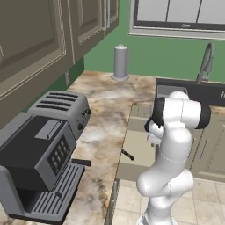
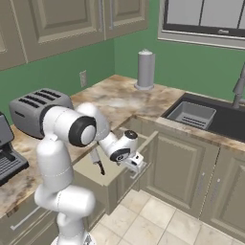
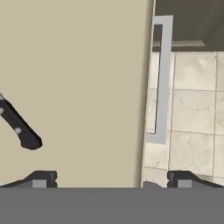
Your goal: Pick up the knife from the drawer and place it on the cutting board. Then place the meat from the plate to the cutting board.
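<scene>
Gripper (image 3: pixel 111 179) spread fully wide, empty, held over drawer (image 3: pixel 78 65) front edge. Knife (image 3: pixel 19 127) handle lies off-centre inside drawer; descent here risks missed grasp.

I'm looking down into the open drawer (image 3: pixel 78 87), its tan floor bare around the knife (image 3: pixel 19 127), whose black handle with 2 pale rivets juts in from the left edge. My claw (image 3: pixel 111 179) is spread wide, 1 fingertip over the drawer, the other over the tiled floor (image 3: pixel 192 113) beyond the silver bar handle (image 3: pixel 161 78).

Even, flat rendered light with soft faint shadows and no glare; all three views look slightly coarse and low-resolution.
</scene>
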Available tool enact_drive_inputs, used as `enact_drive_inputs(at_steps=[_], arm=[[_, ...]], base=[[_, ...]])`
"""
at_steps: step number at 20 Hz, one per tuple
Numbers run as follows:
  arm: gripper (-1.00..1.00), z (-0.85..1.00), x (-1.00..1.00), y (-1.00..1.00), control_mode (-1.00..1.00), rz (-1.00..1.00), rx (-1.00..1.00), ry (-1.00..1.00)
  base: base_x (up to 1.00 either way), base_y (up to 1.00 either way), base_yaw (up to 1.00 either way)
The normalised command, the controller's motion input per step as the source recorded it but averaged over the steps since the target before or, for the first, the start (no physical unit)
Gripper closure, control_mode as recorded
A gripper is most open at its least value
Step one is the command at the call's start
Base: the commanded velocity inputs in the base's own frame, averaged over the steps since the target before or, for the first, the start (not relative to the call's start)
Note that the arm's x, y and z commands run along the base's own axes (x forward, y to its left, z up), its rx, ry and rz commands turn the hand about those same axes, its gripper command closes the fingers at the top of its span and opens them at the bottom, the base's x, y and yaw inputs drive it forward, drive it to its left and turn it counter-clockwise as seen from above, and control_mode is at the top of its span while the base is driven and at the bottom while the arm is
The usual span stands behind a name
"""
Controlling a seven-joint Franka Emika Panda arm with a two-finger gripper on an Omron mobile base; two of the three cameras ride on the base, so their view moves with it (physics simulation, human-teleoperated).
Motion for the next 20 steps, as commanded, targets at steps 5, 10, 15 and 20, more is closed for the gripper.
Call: enact_drive_inputs(at_steps=[5, 10, 15, 20], arm=[[-1.0, -0.17, 0.0, -1.0, -1.0, 0.0, 0.07, -0.08], [-1.0, -0.19, -0.01, -0.89, -1.0, 0.0, 0.0, -0.09], [-1.0, 0.04, -0.01, -0.77, -1.0, 0.01, 0.0, -0.09], [-1.0, 1.0, -0.29, -0.05, -1.0, 0.04, -0.02, -0.17]], base=[[0.0, 0.0, 0.0], [0.0, 0.0, 0.0], [0.0, 0.0, 0.0], [0.0, 0.0, 0.0]])
